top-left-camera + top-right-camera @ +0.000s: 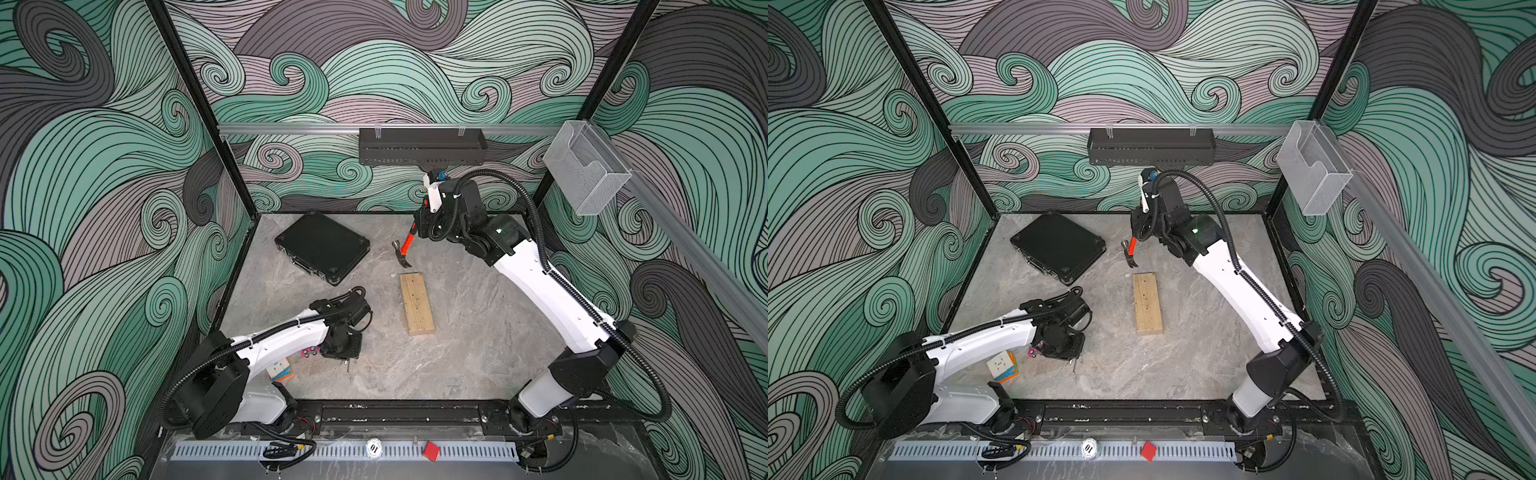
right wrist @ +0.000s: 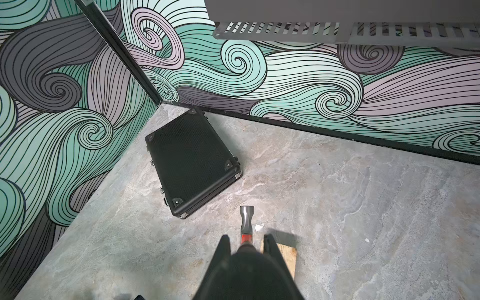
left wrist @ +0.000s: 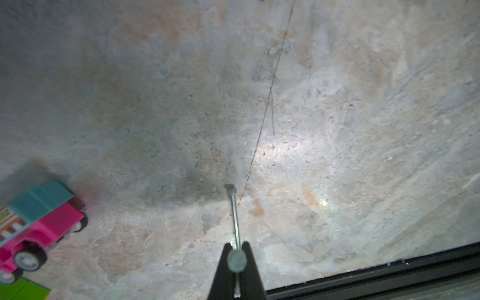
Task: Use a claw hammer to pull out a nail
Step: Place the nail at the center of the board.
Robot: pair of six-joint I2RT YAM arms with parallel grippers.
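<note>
My right gripper (image 2: pixel 246 237) is shut on the black handle of the claw hammer (image 1: pixel 402 252). The hammer hangs head-down near the back of the table, its grey head (image 2: pixel 246 217) and orange neck just beyond the far end of a pale wooden block (image 1: pixel 417 303). In both top views the block lies flat mid-table (image 1: pixel 1148 302) with small holes in its top. My left gripper (image 3: pixel 236 246) is shut on the nail (image 3: pixel 233 218), which points down, and its far end meets its shadow on the tabletop. In a top view the nail (image 1: pixel 347 368) is at the front left, well away from the block.
A shut black case (image 1: pixel 322 247) lies at the back left. A pink and teal toy car (image 3: pixel 39 220) and a puzzle cube (image 1: pixel 1003 365) sit beside the left arm. A black rack (image 1: pixel 422 145) hangs on the rear wall above the right wrist. A clear bin (image 1: pixel 586 166) is on the right wall.
</note>
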